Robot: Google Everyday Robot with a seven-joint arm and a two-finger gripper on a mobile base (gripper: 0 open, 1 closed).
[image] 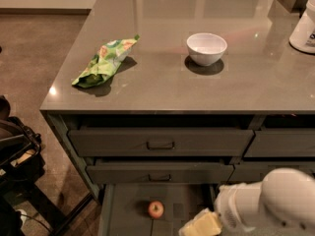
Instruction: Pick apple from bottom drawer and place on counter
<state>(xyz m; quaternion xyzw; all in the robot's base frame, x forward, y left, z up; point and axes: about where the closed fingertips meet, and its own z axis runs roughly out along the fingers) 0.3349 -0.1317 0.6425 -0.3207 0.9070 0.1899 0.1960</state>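
Observation:
The apple (156,209) is small, round and red-orange. It lies on the flat floor of the open bottom drawer (129,210), the lowest of three stacked drawers. The gripper (201,225) is pale yellow at the end of the white arm. It sits low at the bottom edge of the view, just right of the apple and apart from it. The glossy grey-brown counter (162,82) spreads above the drawers.
A white bowl (206,48) and a green snack bag (104,62) rest on the counter. A white container (305,26) stands at its far right edge. Two handled drawers (160,142) sit shut above the open one. Dark equipment (15,151) stands on the floor at left.

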